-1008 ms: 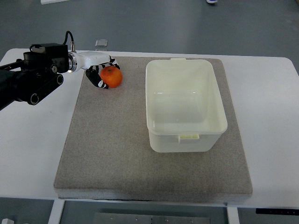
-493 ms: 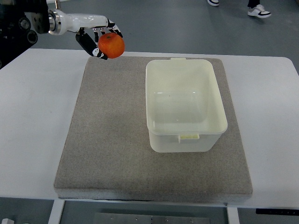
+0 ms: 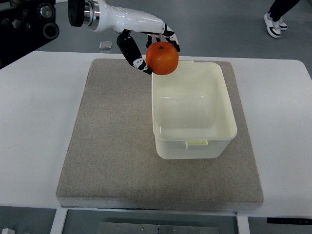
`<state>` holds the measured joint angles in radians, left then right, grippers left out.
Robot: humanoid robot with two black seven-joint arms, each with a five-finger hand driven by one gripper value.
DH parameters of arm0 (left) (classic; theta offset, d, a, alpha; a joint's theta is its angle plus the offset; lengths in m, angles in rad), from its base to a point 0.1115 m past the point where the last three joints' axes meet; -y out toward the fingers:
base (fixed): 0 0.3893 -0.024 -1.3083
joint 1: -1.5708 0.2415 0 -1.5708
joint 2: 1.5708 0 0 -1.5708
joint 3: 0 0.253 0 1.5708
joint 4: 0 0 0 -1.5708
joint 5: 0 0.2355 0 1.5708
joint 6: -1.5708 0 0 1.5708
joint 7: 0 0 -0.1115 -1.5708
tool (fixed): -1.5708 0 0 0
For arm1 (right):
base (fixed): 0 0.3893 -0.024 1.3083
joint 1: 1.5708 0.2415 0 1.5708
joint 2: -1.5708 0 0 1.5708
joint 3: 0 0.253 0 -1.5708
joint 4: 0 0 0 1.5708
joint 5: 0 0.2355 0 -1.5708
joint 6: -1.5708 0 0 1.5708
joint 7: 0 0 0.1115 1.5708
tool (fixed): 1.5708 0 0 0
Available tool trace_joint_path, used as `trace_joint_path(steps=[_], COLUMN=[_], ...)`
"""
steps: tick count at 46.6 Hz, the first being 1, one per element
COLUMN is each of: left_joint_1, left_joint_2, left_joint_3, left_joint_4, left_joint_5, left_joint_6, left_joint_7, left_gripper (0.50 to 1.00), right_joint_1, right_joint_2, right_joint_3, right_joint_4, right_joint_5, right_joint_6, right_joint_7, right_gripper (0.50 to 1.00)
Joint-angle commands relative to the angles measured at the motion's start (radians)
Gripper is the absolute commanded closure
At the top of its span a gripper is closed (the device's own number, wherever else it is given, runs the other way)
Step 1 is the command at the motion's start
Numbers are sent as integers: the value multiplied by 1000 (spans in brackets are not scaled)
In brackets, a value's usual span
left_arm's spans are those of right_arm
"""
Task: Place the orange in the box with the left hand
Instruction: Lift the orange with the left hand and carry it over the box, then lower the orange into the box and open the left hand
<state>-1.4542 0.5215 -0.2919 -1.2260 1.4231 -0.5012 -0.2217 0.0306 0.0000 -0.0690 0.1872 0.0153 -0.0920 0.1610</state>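
Gripping orange (image 3: 162, 58), left robot hand (image 3: 146, 46) (palm hidden), above box (image 3: 195, 139) corner

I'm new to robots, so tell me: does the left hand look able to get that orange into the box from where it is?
Probably yes: the left hand holds the orange raised at the far-left corner of the open, empty box, with nothing in between.

The left arm reached in from the picture's upper left, its white forearm slanting down to the right from a black wrist joint. The left hand (image 3: 148, 46) was raised well above the work surface, its dark fingers (image 3: 131, 52) curled around the orange (image 3: 162, 58), thumb on the near side and the others over the top
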Motion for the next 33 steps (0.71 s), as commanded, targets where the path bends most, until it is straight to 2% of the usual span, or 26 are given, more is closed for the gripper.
trace_joint_path(steps=[1, 15, 33], left_joint_1=[11, 63, 138], left_joint_2=[-41, -162, -225], left_joint_3=[5, 7, 7], left_joint_4=[-1, 8, 51], left_joint_5=[10, 126, 226], left_joint_6=[0, 1, 15], left_joint_7=[4, 25, 53], left_gripper=[1000, 1000, 1000], right_joint_1=[0, 0, 0], right_joint_2=[0, 0, 0], right_joint_3=[0, 0, 0], right_joint_4=[0, 0, 0], right_joint_5=[0, 0, 0], right_joint_6=[0, 0, 0], right_joint_7=[0, 0, 0], right_gripper=[568, 568, 568])
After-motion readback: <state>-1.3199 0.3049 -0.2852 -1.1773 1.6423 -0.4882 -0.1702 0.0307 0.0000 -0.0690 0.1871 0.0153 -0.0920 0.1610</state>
